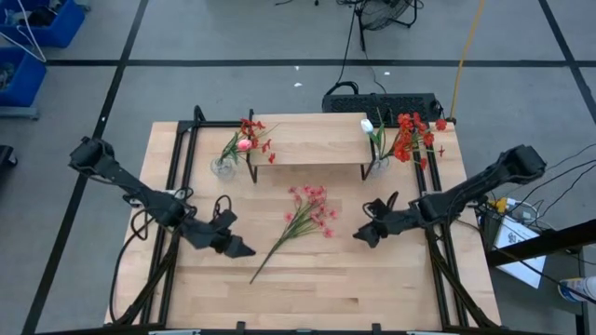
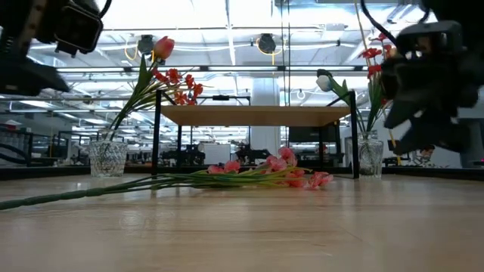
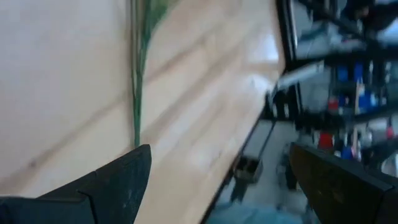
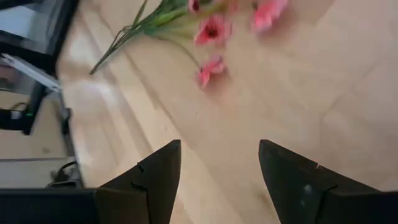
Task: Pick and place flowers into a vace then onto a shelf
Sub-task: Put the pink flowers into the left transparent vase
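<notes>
A spray of pink flowers [image 1: 305,216] lies flat on the tabletop in the middle, its long green stem [image 1: 265,265] running toward the near left. My left gripper [image 1: 244,249] hovers open just left of the stem's end; the stem [image 3: 135,93] shows ahead of its fingers. My right gripper [image 1: 358,234] stands open to the right of the blossoms [image 4: 211,31], with nothing between its fingers. The light-wood shelf [image 1: 305,140] stands at the far middle. A glass vase [image 1: 223,167] with red flowers and a pink bud stands on the table at the shelf's left end. Another vase [image 1: 379,166], with a white tulip and red flowers, stands at its right end.
Black frame rails [image 1: 177,186] run along the table's left and right sides under the arms. A dark box [image 1: 382,104] and cables lie beyond the far edge. Bare wood [image 1: 326,288] lies between the spray and the near edge.
</notes>
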Tool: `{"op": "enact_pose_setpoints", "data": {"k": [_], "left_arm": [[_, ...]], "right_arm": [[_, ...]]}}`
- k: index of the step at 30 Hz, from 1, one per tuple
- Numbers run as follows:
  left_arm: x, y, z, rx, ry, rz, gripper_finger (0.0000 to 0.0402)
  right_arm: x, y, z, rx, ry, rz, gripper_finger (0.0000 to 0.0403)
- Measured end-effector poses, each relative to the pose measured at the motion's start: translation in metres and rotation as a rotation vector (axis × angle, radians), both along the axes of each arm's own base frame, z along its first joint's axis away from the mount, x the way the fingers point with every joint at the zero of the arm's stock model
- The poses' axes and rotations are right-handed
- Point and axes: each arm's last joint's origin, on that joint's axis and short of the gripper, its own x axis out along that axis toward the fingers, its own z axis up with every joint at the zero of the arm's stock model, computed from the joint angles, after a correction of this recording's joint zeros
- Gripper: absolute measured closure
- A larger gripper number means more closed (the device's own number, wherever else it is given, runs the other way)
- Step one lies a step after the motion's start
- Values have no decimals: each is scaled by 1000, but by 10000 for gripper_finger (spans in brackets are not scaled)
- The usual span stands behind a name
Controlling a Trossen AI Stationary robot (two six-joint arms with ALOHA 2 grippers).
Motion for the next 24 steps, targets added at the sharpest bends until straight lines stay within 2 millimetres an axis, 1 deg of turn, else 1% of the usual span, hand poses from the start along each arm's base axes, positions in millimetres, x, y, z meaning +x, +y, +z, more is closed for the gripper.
{"op": "enact_pose_setpoints", "data": {"k": [3,6,10,13,15,18,22,24], "left_arm": [[4,9,-1,47,-1,67,16],[12,19,-6,109,2,102,16],[29,29,-20,152,42,87,16],[46,30,-31,114,61,33,16],[58,27,-30,133,74,-25,16],[76,22,-26,204,122,-70,16],[99,19,-15,369,174,-114,16],[108,20,-17,443,259,-152,16]], "right_arm": [[-9,3,-12,78,-60,-4,195],[-18,4,-20,149,-148,-16,195],[-30,-1,-31,213,-204,-106,195],[-31,-1,-28,245,-265,-148,195],[-30,-1,-26,256,-294,-158,195],[-31,-1,-27,240,-288,-151,195],[-31,-1,-27,237,-291,-149,195],[-31,-1,-27,237,-291,-149,195]]}}
